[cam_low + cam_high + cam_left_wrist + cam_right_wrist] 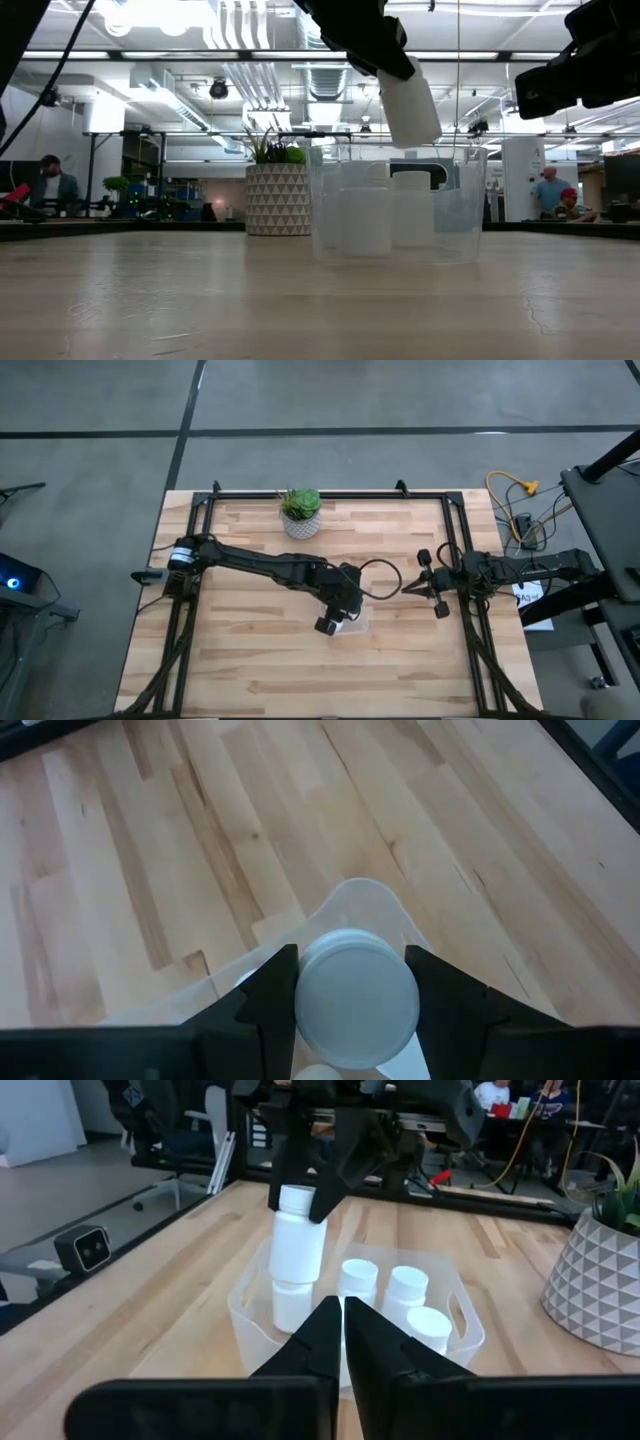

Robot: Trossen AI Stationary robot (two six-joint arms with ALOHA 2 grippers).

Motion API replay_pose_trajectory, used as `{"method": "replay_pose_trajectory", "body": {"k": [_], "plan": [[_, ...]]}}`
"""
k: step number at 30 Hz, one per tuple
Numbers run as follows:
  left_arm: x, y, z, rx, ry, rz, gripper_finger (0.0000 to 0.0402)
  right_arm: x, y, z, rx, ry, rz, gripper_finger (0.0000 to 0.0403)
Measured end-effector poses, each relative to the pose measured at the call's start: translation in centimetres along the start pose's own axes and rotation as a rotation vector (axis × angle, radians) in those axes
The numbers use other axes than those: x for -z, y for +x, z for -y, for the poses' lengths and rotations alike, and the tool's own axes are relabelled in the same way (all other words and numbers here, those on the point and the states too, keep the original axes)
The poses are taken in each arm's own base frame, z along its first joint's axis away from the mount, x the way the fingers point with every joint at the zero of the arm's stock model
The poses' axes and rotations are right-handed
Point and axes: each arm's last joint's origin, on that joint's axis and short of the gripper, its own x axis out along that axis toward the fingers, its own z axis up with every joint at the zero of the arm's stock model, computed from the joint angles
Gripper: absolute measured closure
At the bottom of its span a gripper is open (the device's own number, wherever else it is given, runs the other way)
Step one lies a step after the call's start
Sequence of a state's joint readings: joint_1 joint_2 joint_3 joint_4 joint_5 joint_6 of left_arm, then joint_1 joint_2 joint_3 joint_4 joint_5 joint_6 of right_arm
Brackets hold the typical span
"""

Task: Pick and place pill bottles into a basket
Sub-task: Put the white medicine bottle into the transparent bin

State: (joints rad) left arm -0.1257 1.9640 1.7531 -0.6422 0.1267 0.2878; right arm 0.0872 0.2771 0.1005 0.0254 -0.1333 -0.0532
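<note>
My left gripper (333, 620) hangs over the clear basket (395, 215) at the table's middle, shut on a white pill bottle (410, 105) whose base is just above the rim. Several more white bottles (358, 1280) stand upright on the basket's floor. My right gripper (342, 1320) waits near the table's right edge, shut with nothing in it, pointing toward the basket. My left gripper pinches the bottle's cap end (295, 1200) between its two fingers (275, 990), one on each side. The fingers slant down from the table's left. The bottle hangs below them, cap up and slightly tilted, lifted clear over the basket (365, 905).
A whitish patterned pot with a green plant (300, 518) stands at the table's far edge, behind the basket. Black frame rails run along the table's left, right and far sides. Bare wood lies toward the near edge. People sit in the room beyond the table.
</note>
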Motion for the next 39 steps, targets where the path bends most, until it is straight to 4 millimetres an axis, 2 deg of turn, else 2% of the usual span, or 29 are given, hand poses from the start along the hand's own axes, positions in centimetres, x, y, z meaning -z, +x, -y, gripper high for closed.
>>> {"method": "replay_pose_trajectory", "body": {"k": [3, 9, 13, 23, 39], "plan": [[0.0, 0.0, 0.0, 0.000, 0.001, 0.004, 0.0261, 0.0, 0.0, 0.0, 0.001, 0.000, 0.000, 0.0394], [0.5, 2.3, -0.1, 0.025, 0.005, -0.013, 0.0261, 0.2, 0.0, 0.0, 0.002, 0.003, -0.020, 0.0394], [0.9, 3.2, -0.4, 0.026, -0.001, -0.027, 0.0261, 0.2, 0.0, 0.0, 0.003, 0.004, -0.022, 0.0394], [0.8, 3.2, -0.4, 0.036, -0.001, -0.020, 0.0261, 0.3, 0.0, 0.0, 0.009, 0.004, -0.030, 0.0394], [1.5, 5.2, -0.5, 0.068, -0.002, -0.035, 0.0261, 0.4, 0.0, 0.1, 0.027, 0.011, -0.039, 0.0394]]}}
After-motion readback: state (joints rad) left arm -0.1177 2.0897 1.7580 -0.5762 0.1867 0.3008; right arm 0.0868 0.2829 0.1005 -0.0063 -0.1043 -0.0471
